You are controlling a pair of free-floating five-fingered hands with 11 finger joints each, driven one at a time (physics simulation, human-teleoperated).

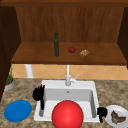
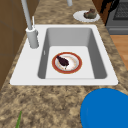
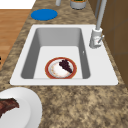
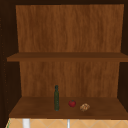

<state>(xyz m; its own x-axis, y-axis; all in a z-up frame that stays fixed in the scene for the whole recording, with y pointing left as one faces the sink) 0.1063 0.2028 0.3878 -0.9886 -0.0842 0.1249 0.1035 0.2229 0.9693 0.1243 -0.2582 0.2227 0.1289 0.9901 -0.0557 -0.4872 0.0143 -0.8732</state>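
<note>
Granite-patterned worktop (image 1: 110, 90) is running round a white sink (image 1: 53, 83), with a wooden shelf (image 1: 37, 56) hanging above it. Over the sink's left rim the left hand (image 1: 38, 94) is hovering, its fingers pointing upward and looking fairly straight, closing on nothing. At the sink's right front corner the right hand (image 1: 101, 111) is hanging beside a white plate (image 1: 110, 120) carrying a brown piece of food (image 1: 117, 117); I cannot tell how far its fingers are spread. Down in the basin a red-rimmed plate (image 2: 78, 65) is lying flat with a dark scrap (image 2: 62, 60) on it. A red ball shape (image 1: 67, 114) is sitting in front of the sink in the front view. On the left, a blue plate (image 1: 17, 110) is resting on the worktop. Up on the shelf, a green bottle (image 1: 56, 44), a red tomato (image 1: 72, 49) and a brownish lump (image 1: 84, 53) are standing in a row.
</note>
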